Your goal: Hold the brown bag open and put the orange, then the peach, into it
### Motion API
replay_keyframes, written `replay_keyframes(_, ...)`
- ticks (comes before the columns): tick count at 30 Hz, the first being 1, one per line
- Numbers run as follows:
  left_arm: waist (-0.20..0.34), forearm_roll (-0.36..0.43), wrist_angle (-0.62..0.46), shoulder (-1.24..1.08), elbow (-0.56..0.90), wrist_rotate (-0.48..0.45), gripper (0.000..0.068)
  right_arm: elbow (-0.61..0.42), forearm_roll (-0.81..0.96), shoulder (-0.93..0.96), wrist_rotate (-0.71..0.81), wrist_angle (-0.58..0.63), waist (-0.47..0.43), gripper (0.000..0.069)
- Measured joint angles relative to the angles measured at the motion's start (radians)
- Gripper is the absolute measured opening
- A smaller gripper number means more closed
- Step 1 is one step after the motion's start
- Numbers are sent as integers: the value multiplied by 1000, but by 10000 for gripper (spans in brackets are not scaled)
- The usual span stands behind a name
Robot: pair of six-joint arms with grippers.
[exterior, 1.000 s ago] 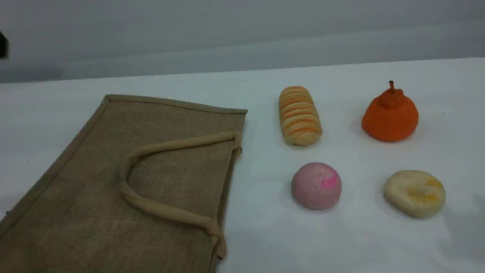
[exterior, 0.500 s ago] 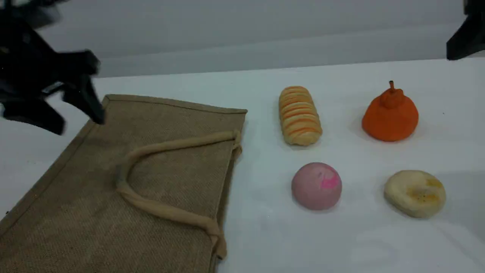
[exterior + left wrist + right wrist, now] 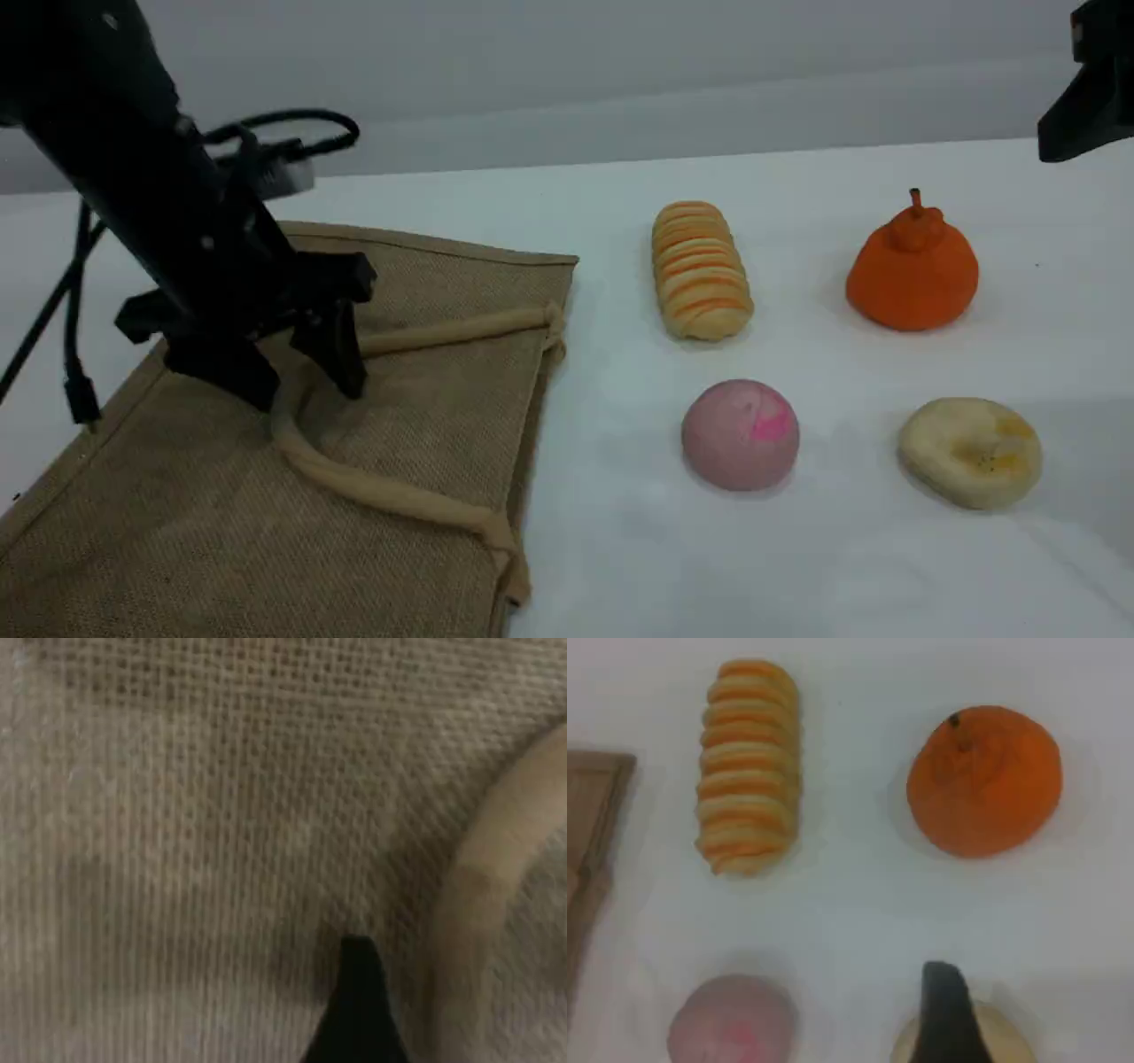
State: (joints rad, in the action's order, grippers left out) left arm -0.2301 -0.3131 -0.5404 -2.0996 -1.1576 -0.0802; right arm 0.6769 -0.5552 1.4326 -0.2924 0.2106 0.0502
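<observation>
My left fingers (image 3: pixel 297 385) are spread wide and hold nothing; they hang low over the brown bag (image 3: pixel 213 496), straddling the bend of its upper strap handle (image 3: pixel 390 496). Up close, one fingertip (image 3: pixel 357 1010) shows dark against the weave (image 3: pixel 195 833), with the pale strap (image 3: pixel 496 859) curving just beside it. I cannot tell whether the tips touch the cloth. The bag lies flat on the white counter (image 3: pixel 620 549), its mouth facing the toy foods.

My right arm (image 3: pixel 1085 97) shows only as a dark shape at the top right corner, and from there I cannot see its fingers. Its own camera shows one fingertip (image 3: pixel 943 1014) high above the counter, gripping nothing, apparently well parted.

The orange (image 3: pixel 912 275) sits far right, well apart from the bag. The peach (image 3: pixel 740 436) rests nearer, just right of the bag's mouth. A striped bread roll (image 3: pixel 700 270) lies behind the peach, and a pale yellow disc (image 3: pixel 970 452) sits to its right.
</observation>
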Motion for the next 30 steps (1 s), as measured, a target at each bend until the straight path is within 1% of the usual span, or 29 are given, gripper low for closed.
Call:
replay_keyframes(5, -2, 2, 23, -46, -5, 14, 491, 0, 0, 0, 0, 0, 0, 401)
replay_keyframes(7, -2, 2, 25, -55, -5, 14, 464, 0, 0, 0, 0, 0, 0, 401)
replay_keyframes(9, -2, 5, 25, -57, -5, 14, 420, 0, 0, 0, 0, 0, 0, 401)
replay_keyframes(11, -2, 1, 23, -57, -4, 14, 342, 0, 0, 0, 0, 0, 0, 401)
replay_keyframes(13, -2, 1, 24, -57, -4, 14, 246, 0, 0, 0, 0, 0, 0, 401)
replay_keyframes(15, -2, -1, 28, -57, -4, 14, 132, 0, 0, 0, 0, 0, 0, 401)
replay_keyframes(16, -2, -1, 29, -53, -4, 14, 91, 0, 0, 0, 0, 0, 0, 401)
replay_keyframes(17, -2, -1, 29, -48, -6, 14, 71, 0, -1, 0, 0, 0, 0, 401)
replay_keyframes(19, -2, 6, 17, -33, -26, 6, 71, 0, -6, 0, 0, 0, 0, 401)
replay_keyframes(23, -2, 28, -89, 32, -107, 2, 71, 0, -17, 0, -7, 0, 0, 401)
replay_keyframes(27, -2, 31, -238, 117, -220, -58, 71, 0, -22, 0, -13, -20, 0, 401)
replay_keyframes(30, -2, 31, -378, 180, -315, -120, 71, 0, -23, 0, -13, -71, 0, 401)
